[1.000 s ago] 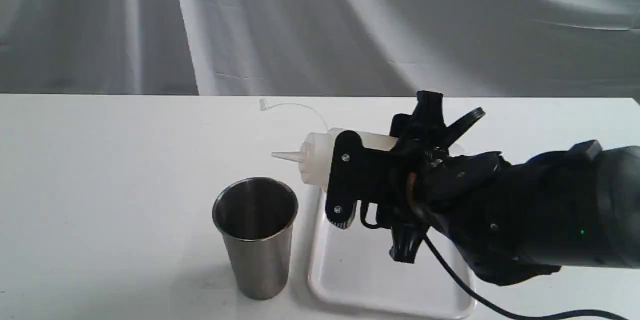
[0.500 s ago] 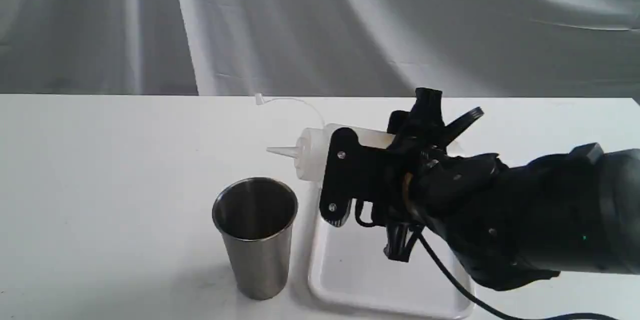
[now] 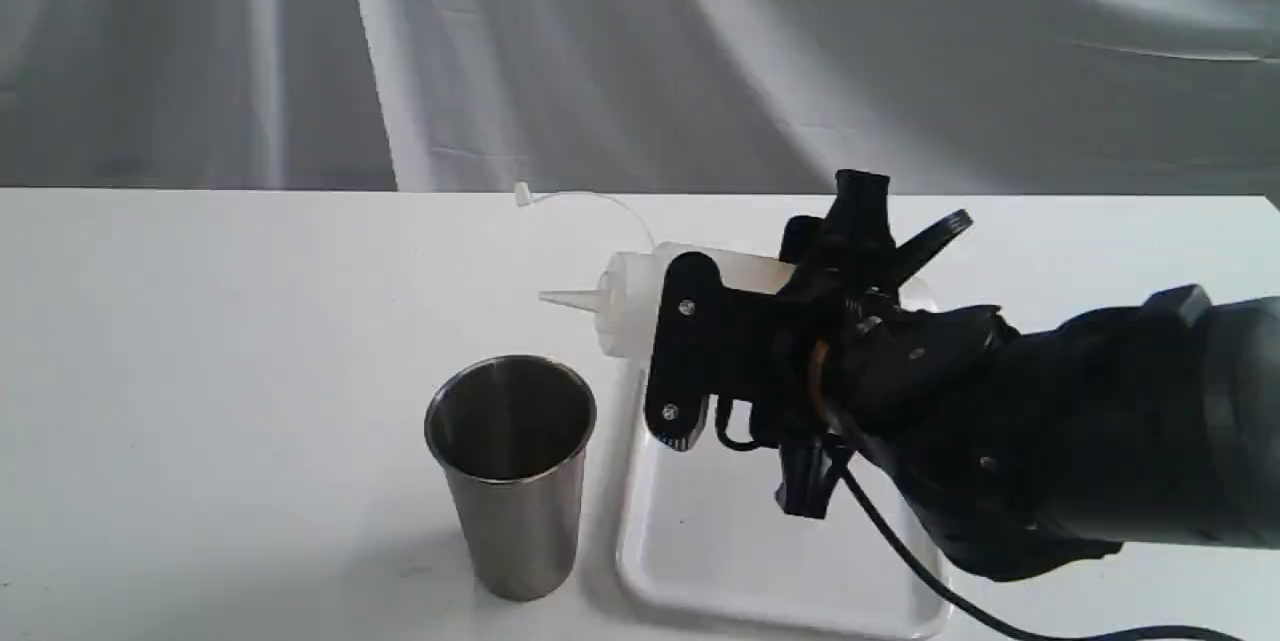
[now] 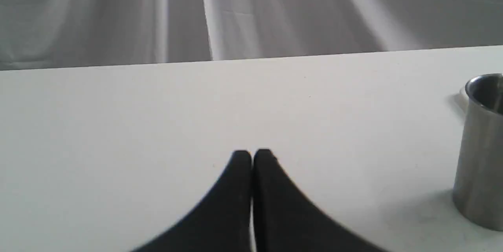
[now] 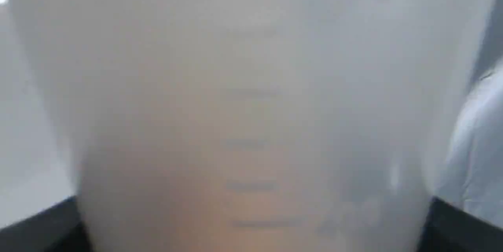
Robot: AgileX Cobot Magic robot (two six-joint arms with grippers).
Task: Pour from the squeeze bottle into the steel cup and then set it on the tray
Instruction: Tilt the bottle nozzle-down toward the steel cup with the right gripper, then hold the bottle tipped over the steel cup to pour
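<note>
My right gripper [image 3: 688, 306] is shut on the squeeze bottle [image 3: 625, 306] and holds it on its side above the tray's far left corner. The nozzle points left, beyond and above the steel cup [image 3: 512, 471]; its cap strap arcs up behind. No liquid shows at the nozzle. In the right wrist view the translucent squeeze bottle [image 5: 251, 106] fills the frame, faintly amber low down. The steel cup stands upright just left of the white tray [image 3: 760, 561]. My left gripper [image 4: 252, 155] is shut and empty over bare table, with the steel cup [image 4: 481, 146] off to one side.
A black cable [image 3: 930, 571] from my right arm trails over the tray's near right part. Grey draped cloth [image 3: 640, 51] hangs behind the table's far edge. White table [image 3: 200, 371] stretches left of the cup.
The right gripper with the bottle has risen slightly. The cup, tray and left gripper have not moved.
</note>
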